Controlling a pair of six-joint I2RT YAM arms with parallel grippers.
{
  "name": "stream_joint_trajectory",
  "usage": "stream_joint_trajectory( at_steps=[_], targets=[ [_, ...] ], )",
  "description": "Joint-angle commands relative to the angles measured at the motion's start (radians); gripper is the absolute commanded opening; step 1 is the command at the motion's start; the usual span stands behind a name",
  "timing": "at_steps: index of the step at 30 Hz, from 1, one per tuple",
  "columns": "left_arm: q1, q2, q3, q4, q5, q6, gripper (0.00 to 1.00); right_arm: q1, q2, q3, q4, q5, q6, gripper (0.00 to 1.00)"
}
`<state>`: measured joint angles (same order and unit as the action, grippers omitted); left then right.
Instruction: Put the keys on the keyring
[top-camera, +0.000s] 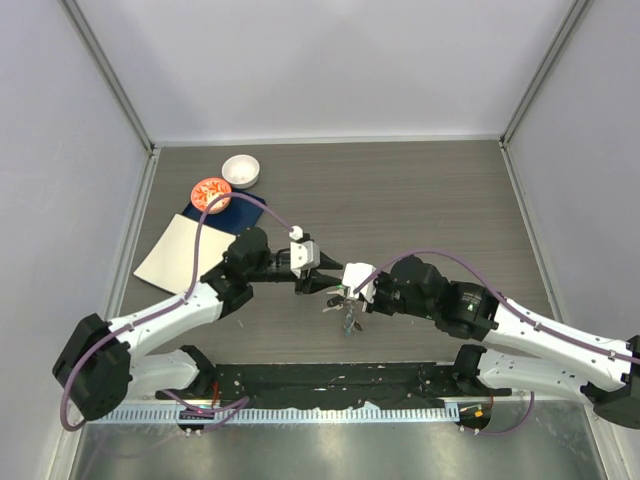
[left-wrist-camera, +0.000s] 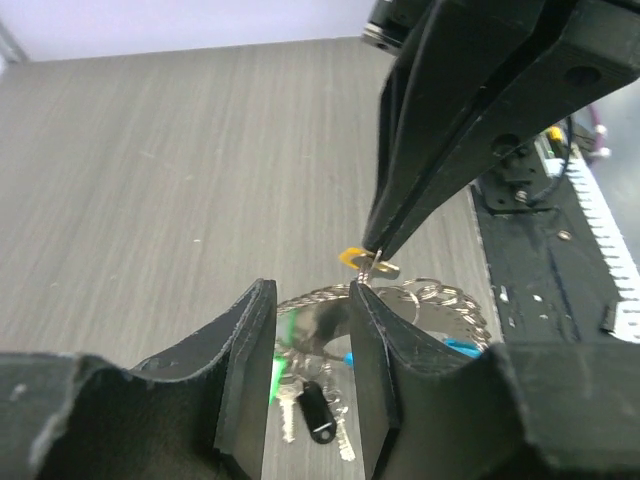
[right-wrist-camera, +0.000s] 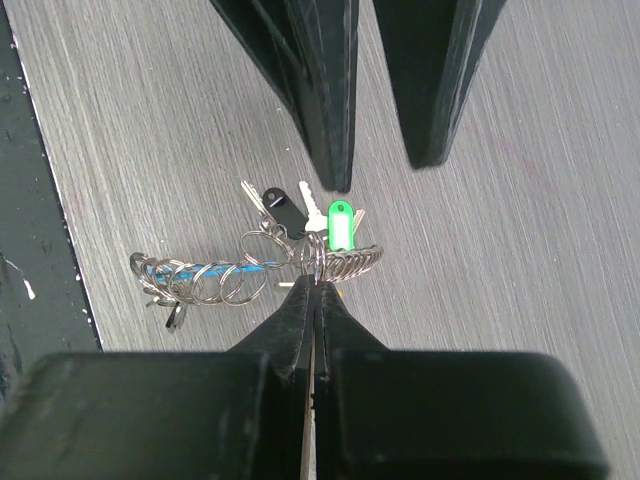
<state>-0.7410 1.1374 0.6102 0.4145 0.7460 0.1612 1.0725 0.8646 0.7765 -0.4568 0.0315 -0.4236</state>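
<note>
Grey keyring (right-wrist-camera: 210, 283) hangs in the air before released left gripper (left-wrist-camera: 310, 295), right gripper (right-wrist-camera: 315, 285) clenching the keyring.

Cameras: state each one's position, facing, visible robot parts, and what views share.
Top external: overhead at the near edge, facing down at the table; left arm, right arm show.
Left wrist: on the left arm, facing along open left fingers toward the right fingers.
Right wrist: on the right arm, facing past shut right fingers toward the left fingers.
All share the keyring and keys.
</note>
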Motion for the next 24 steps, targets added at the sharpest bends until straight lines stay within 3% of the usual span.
stream_joint_trajectory(
  at_steps=[1,19,24],
  targets=[
    [0.0,0.079,0.083,-0.037,0.17,0.041,0.37,0.006,-0.007,0.055,0.035,-0.018,-0.037,0.01],
    [-0.046,0.194,0.148,-0.123,0.191,0.069,0.24,0.006,-0.013,0.044,0.046,-0.018,-0.038,0.01],
    [-0.049,0.206,0.152,-0.129,0.187,0.067,0.06,0.006,-0.019,0.043,0.046,-0.018,-0.035,0.01]
  ],
)
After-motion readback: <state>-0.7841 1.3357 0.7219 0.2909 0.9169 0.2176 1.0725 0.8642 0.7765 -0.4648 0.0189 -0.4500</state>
